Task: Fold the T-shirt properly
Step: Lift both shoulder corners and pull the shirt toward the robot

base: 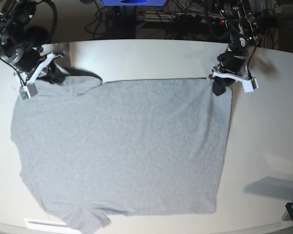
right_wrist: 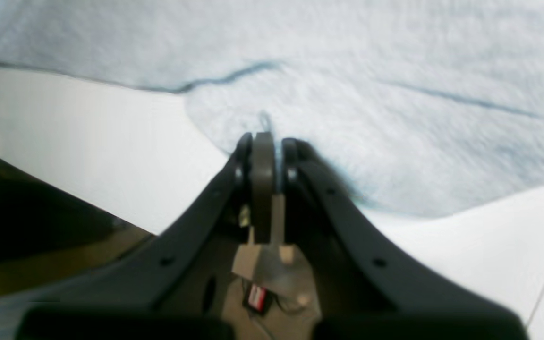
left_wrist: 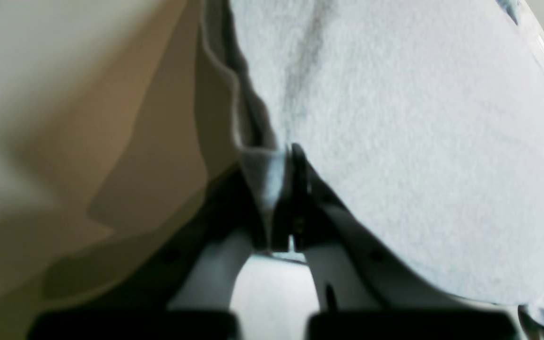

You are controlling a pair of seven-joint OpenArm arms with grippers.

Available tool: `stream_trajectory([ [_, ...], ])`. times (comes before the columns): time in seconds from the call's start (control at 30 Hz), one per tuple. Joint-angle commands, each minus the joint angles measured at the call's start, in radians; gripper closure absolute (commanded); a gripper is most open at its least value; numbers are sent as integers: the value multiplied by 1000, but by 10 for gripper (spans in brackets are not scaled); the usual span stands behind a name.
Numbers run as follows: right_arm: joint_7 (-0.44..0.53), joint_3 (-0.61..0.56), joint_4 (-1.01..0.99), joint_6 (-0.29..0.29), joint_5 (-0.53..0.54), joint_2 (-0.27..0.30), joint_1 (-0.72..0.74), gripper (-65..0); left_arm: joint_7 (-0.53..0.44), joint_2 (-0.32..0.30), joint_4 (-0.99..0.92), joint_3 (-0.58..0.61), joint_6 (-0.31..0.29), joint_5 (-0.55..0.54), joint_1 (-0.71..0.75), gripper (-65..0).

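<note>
The grey T-shirt (base: 122, 146) lies spread flat, plain side up, across the white surface (base: 263, 131), filling most of the overhead view. Both arms reach down to its far edge, one at each top corner. On the right of the overhead view, the left hand (base: 219, 84) comes in from the back of the surface, tilted down, and pinches the shirt's corner; the left wrist view shows its jaws clenched on a thin fold of grey cloth, with the fabric draped off to one side. On the left of the overhead view, the right hand (base: 56, 73) angles in from the far corner, well above the surface. From its wrist camera the jaws are pressed together on the shirt's edge (right_wrist: 300, 123).
</note>
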Motion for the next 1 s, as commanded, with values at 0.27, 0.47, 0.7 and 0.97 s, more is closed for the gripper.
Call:
stream_trajectory([
  [0.27, -16, 2, 16, 3, 24, 10, 80, 0, -22, -22, 21, -4, 4, -149, -4, 0],
  [0.47, -21, 2, 16, 3, 29, 41, 118, 0, -16, -65, 24, -4, 84, -243, -5, 0],
  [0.7, -21, 2, 14, 2, 24, 45, 156, 0, -16, -71, 69, 5, 105, -255, -25, 0],
  [0.97, -20, -36, -2, 2, 24, 78, 199, 0, -16, -67, 74, 7, 119, -255, -36, 0],
])
